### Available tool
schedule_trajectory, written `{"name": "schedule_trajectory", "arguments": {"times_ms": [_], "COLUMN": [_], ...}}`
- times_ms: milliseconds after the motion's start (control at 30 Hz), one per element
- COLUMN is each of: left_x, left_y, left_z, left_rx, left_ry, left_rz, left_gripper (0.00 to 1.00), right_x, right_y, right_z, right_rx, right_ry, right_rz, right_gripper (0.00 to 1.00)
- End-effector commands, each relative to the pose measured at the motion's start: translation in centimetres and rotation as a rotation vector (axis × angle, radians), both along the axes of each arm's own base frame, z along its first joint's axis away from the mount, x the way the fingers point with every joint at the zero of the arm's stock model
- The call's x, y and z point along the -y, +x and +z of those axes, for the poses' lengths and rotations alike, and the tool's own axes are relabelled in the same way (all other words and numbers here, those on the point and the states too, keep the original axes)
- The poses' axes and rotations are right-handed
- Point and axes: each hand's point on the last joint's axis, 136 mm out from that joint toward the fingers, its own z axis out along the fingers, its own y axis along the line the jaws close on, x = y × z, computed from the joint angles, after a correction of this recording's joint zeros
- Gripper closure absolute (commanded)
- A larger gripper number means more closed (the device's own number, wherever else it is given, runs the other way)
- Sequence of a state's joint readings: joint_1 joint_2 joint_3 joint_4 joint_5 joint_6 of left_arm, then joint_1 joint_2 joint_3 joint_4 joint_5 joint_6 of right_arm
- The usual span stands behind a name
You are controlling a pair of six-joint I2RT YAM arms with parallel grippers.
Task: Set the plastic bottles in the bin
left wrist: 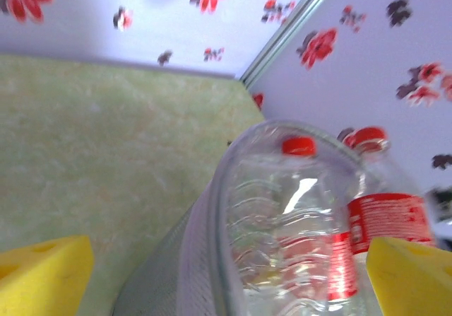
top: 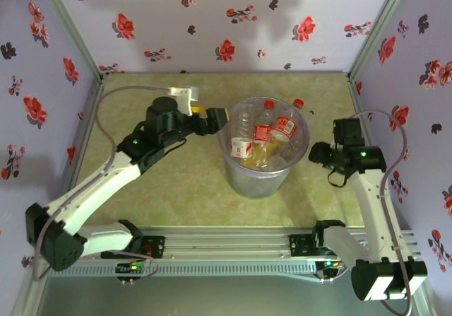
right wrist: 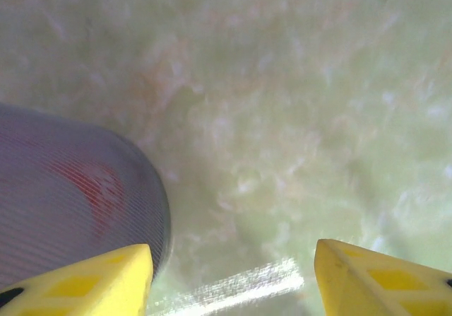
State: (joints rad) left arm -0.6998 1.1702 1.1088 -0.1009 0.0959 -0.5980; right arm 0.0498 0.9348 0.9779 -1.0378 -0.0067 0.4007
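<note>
Bin (top: 248,182): one; bottles (top: 284,127) inside: at least four.

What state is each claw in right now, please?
Left claw: open, holding nothing, at the bin.
Right claw: open, holding nothing.

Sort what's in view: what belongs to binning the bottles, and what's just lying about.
Job:
- bin
- plastic bottles, those visible sit inside it
- left gripper, open at the bin's rim
- right gripper, open above the green mat

Just there:
- green mat
- floral walls
- metal rail at the near edge
</note>
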Motion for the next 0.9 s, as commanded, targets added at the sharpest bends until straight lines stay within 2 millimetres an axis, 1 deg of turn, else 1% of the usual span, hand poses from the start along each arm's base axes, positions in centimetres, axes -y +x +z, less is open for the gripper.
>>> {"name": "schedule_trajectory", "arguments": {"times_ms": [0, 33, 100, 200, 267, 333, 467, 567, 700, 867], "left_x": [-4.0, -5.3, -7.8, -11.0, -12.8, -14.7, -18.2, -20.1, -21.7, -23.1], "left_y": [-0.2, -0.3, -0.4, -0.8, -1.1, -1.4, -2.1, -2.5, -2.7, -2.6], "left_z": [1.2, 0.9, 0.1, -1.3, -2.8, -4.9, -8.1, -10.1, -12.1, -13.6], "left_rx": [0.046, 0.042, 0.018, -0.018, -0.053, -0.096, -0.158, -0.204, -0.243, -0.266], "left_ry": [0.016, 0.034, 0.058, 0.076, 0.086, 0.104, 0.162, 0.199, 0.226, 0.239], "left_rz": [0.112, 0.148, 0.209, 0.284, 0.331, 0.387, 0.501, 0.554, 0.603, 0.66], "left_gripper": [0.0, 0.0, 0.0, 0.0, 0.0, 0.0, 0.0, 0.0, 0.0, 0.0], "right_x": [-1.7, -2.3, -2.8, -3.3, -4.1, -5.0, -6.6, -7.7, -9.5, -12.2], "right_y": [-1.0, -1.0, -0.8, 0.1, 0.7, 1.1, 1.7, 2.0, 2.4, 3.4], "right_z": [-2.9, -3.8, -5.0, -5.8, -6.2, -6.9, -7.4, -7.6, -7.9, -8.1], "right_rx": [-0.027, -0.028, -0.02, 0.007, 0.023, 0.021, 0.021, 0.024, 0.032, 0.041], "right_ry": [0.133, 0.169, 0.203, 0.225, 0.262, 0.292, 0.303, 0.334, 0.374, 0.424], "right_rz": [-0.023, -0.025, -0.032, -0.04, -0.041, -0.03, 0.01, 0.025, 0.049, 0.099], "right_gripper": [0.37, 0.37, 0.37, 0.37, 0.37, 0.37, 0.37, 0.37, 0.36, 0.36]}}
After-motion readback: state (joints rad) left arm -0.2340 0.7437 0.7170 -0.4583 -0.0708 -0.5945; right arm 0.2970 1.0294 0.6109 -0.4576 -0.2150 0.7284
